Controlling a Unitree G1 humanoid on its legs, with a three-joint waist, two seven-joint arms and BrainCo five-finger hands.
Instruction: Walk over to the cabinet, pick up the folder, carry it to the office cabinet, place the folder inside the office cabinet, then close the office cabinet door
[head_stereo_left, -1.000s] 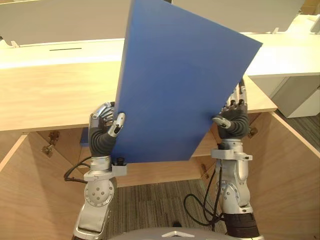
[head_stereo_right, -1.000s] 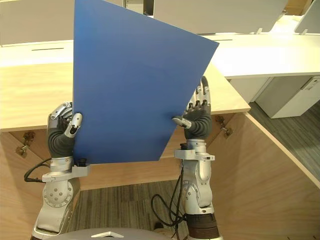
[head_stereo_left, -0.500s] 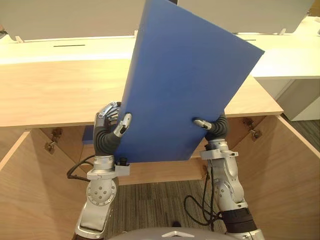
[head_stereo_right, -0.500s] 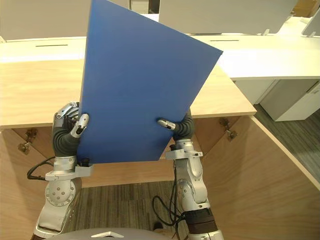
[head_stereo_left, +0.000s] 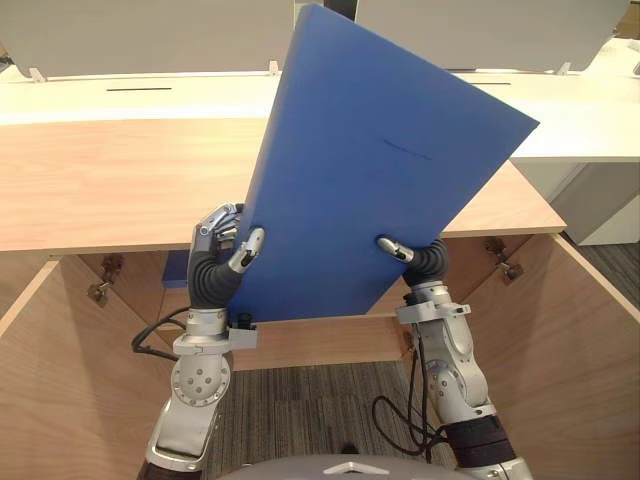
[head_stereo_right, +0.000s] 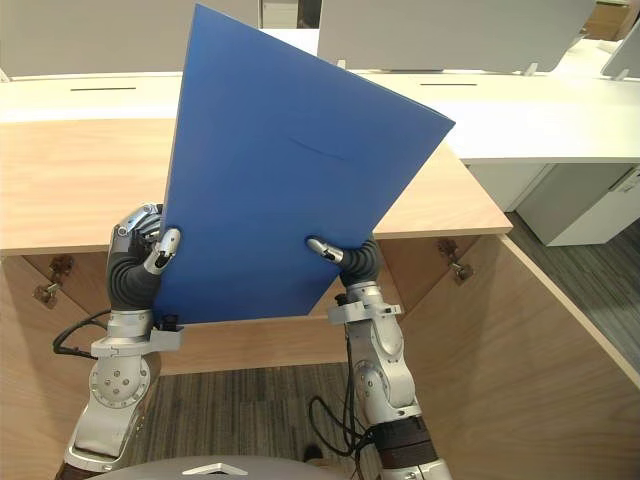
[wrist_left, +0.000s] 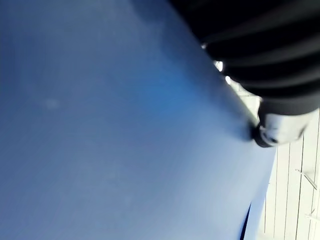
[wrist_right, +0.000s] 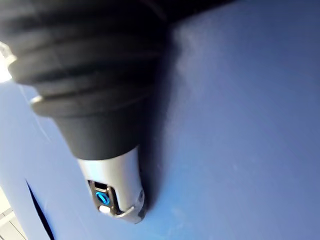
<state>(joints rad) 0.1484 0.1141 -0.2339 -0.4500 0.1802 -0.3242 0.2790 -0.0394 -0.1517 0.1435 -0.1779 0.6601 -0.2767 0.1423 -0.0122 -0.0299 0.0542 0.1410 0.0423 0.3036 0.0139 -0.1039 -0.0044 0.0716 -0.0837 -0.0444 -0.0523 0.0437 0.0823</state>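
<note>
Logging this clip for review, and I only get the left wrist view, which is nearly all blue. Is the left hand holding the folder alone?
Observer: No. The folder is tilted up between the left hand and the right hand, with one thumb on its front at each side.
Operator: Is it inside the office cabinet?
Observer: Not yet. It is held up outside, in front of the cabinet and its wooden top.
Operator: And the doors?
Observer: Both are open: the left door and the right door flank the arms.
</note>
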